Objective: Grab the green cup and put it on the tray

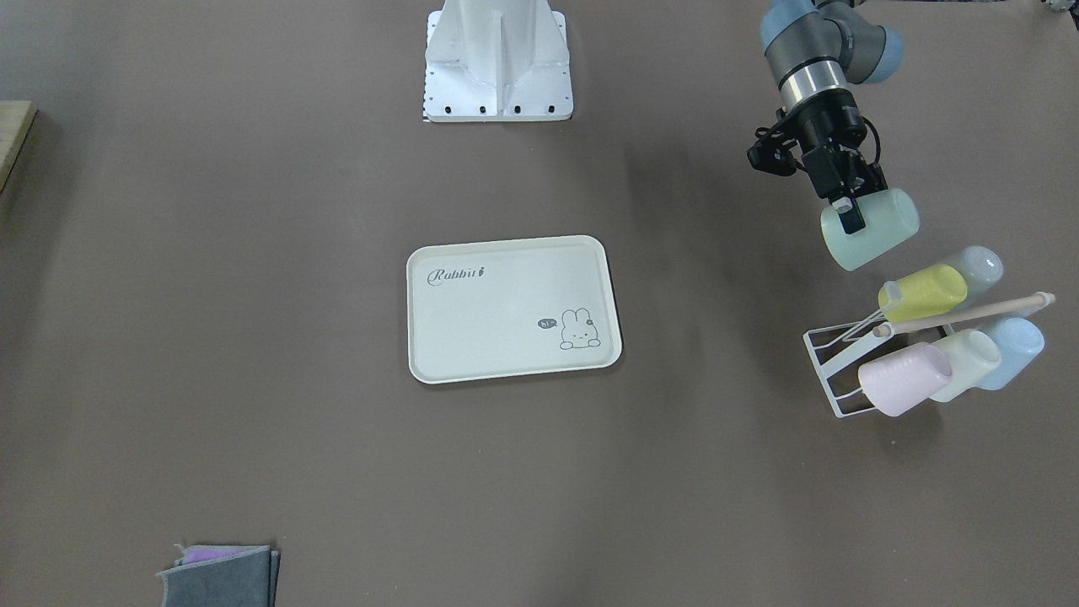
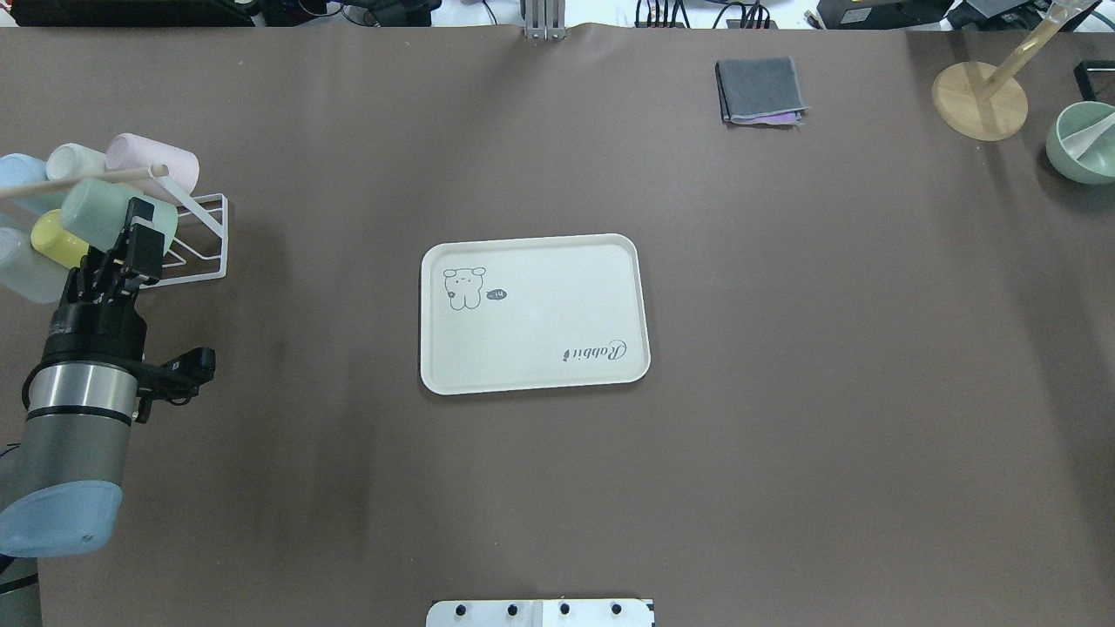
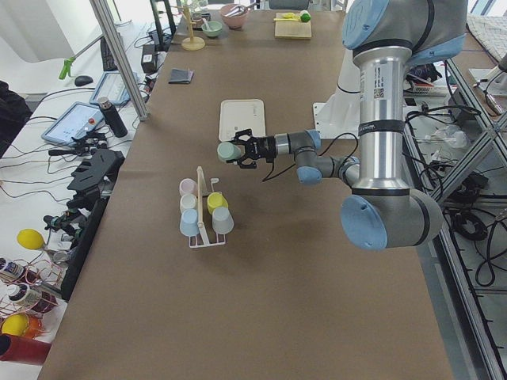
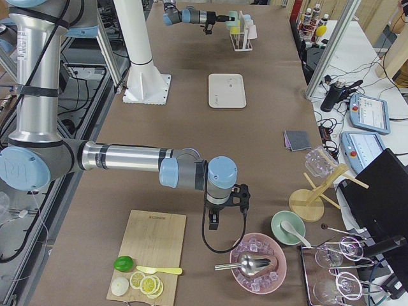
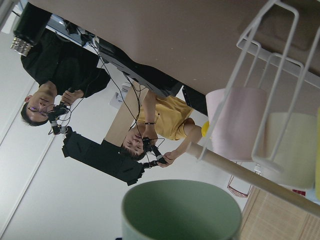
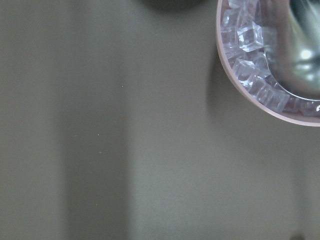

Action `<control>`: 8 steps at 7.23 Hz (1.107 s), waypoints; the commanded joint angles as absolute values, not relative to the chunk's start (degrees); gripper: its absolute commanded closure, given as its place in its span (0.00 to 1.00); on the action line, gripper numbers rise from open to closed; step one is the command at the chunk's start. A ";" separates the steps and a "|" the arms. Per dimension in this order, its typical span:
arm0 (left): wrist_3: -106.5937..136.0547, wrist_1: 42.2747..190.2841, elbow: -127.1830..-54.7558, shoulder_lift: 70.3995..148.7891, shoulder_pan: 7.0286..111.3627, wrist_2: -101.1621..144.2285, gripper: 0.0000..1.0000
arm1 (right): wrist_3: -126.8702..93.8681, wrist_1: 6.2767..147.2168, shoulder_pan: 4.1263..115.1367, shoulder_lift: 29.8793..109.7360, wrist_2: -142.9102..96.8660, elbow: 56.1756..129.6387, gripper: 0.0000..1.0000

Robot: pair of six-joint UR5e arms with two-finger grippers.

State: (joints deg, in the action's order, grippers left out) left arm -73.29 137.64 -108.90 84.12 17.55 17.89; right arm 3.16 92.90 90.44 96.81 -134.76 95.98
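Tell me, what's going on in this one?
The left gripper holds the green cup upside down in the air, just clear of the cup rack. The tray in the middle of the table has nothing on it yet. The right gripper hovers far off, beside a bowl of ice.

The left wrist view's bottom edge cuts off the green cup (image 5: pixel 181 210).

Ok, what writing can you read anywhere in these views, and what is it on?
"Rabbit": grey script on the tray.
"hi": speech bubble beside the tray's bunny drawing.
Sticker on the left arm: too small to read.
Nothing else legible.
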 commanded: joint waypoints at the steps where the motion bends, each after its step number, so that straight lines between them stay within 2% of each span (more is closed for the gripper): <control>1: -64.75 141.75 -109.86 84.03 17.14 18.19 0.97 | 3.16 92.90 90.44 96.68 -132.90 96.06 0.00; 5: -53.63 143.43 -116.16 83.41 18.54 33.34 1.00 | 3.16 92.90 90.44 96.42 -130.52 95.89 0.00; 8: -26.58 142.13 -115.32 81.91 18.20 42.68 1.00 | 2.99 92.90 90.44 96.15 -130.34 94.75 0.00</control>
State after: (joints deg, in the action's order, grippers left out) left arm -39.14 142.76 -115.93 82.17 18.48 38.27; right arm 3.08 92.90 90.44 96.26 -130.35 95.46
